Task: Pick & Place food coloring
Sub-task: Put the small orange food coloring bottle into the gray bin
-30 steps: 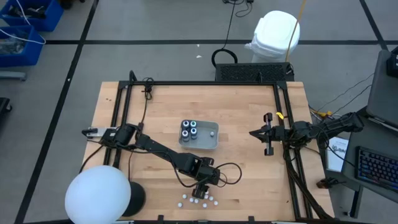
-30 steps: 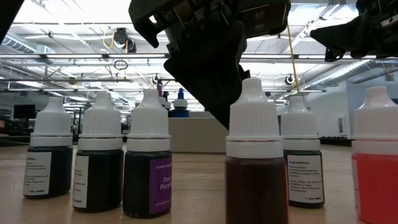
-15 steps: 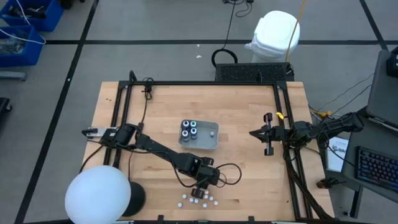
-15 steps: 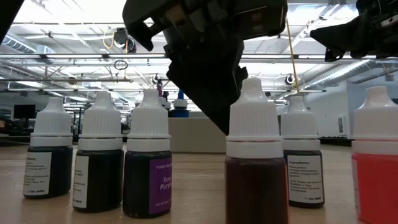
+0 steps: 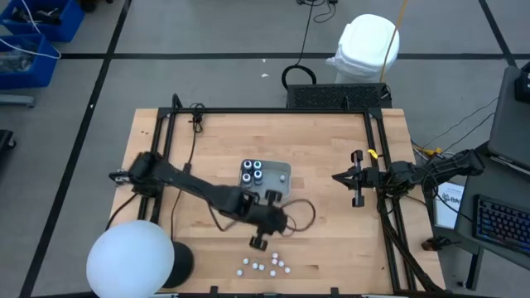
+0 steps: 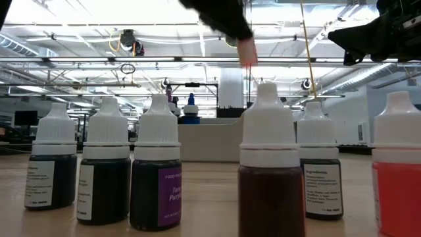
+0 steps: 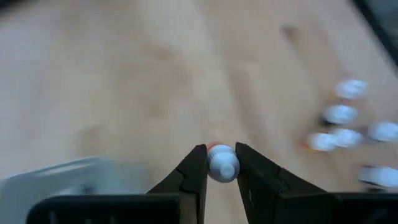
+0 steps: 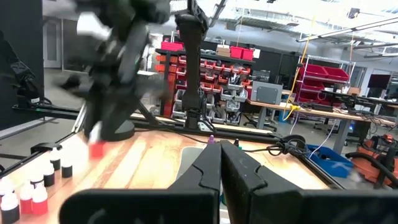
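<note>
Looking straight down, the left gripper [image 5: 260, 241] was recorded over the bare wood between the grey tray [image 5: 281, 187] and the loose food coloring bottles [image 5: 263, 265] clustered at the table's near edge; a bottle in its grasp could not be made out from this height. Four dark bottles [image 5: 252, 174] stood in the tray's left half. The right gripper [image 5: 337, 178] was parked well apart, near the table's right edge, fingers pressed together.

Low view: six white-capped bottles were lined across the foreground, among them a purple-labelled one [image 6: 156, 170], a brown one [image 6: 270, 164] and a red one [image 6: 396, 171] at the frame's edge. A small reddish bottle [image 6: 247, 51] was seen lifted high above them, held beneath a dark arm.

Left wrist view: the two dark fingers [image 7: 196, 167] were pinched on a white-capped bottle [image 7: 221, 164] with an orange-red rim, held clear of the wood; blurred bottles [image 7: 348, 121] lay off to one side.

Right wrist view: own fingers [image 8: 210, 160] were closed together; the left arm was seen blurred beyond, apparently carrying a red bottle [image 8: 96, 149], with further bottles [image 8: 37, 185] standing on the wood.
</note>
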Robot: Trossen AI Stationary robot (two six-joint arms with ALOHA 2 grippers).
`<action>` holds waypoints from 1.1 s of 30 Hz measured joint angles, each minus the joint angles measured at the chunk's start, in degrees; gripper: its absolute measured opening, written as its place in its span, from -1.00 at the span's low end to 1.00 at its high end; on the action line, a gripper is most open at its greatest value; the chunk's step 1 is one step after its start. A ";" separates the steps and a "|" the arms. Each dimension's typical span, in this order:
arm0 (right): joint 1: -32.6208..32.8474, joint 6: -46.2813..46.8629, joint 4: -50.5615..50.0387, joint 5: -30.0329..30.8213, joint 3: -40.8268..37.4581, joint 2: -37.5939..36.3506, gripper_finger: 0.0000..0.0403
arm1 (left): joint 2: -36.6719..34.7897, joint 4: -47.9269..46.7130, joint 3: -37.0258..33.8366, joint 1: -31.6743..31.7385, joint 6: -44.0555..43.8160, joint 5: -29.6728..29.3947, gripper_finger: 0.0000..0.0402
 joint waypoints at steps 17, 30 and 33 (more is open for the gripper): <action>0.00 -0.25 0.25 0.00 -0.02 0.42 -1.00 | 2.16 -0.86 0.03 12.41 -2.83 -4.01 -0.67; 0.00 -0.43 0.39 -0.01 0.00 0.43 -1.00 | 6.65 -1.01 0.03 16.09 -3.33 -2.47 -0.66; 0.00 -0.44 0.48 0.01 0.00 0.42 -1.00 | 7.72 -0.27 -0.01 16.68 -4.08 -0.63 -0.65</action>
